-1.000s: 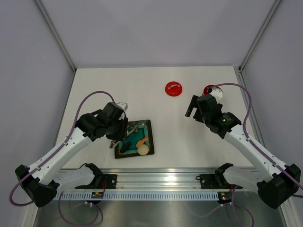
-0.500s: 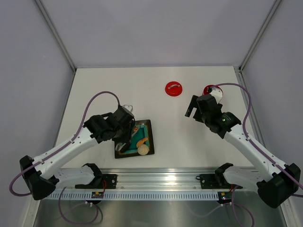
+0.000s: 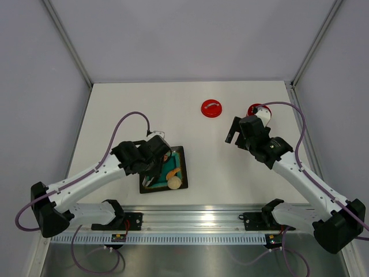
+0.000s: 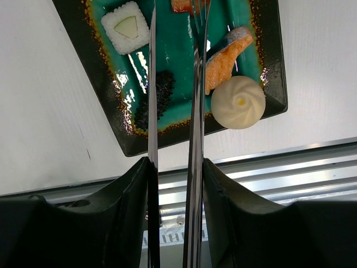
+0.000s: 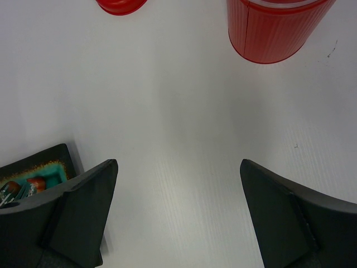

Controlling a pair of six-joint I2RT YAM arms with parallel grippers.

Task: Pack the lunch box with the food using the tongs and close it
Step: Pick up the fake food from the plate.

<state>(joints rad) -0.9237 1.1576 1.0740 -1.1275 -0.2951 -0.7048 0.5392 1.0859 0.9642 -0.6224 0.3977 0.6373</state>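
the right gripper [image 5: 178, 167] is open - its two dark fingers [image 5: 83, 206] sit at the lower left and lower right corners, wide apart, with nothing between them. below lies the white table [image 5: 178, 100]. the red lunch box [image 5: 273, 30] stands upright at upper right, ribbed wall visible, top cut off by the frame edge. the red lid [image 5: 120, 4] lies at the upper edge, well apart from the lunch box. at far left - a corner of the dark plate [image 5: 33, 159] with teal centre, carrying a small reddish food piece [image 5: 37, 182].

Left end effector [image 3: 156, 164] with the tongs [image 4: 152, 84] farther right than before, now over the plate [image 3: 185, 172]
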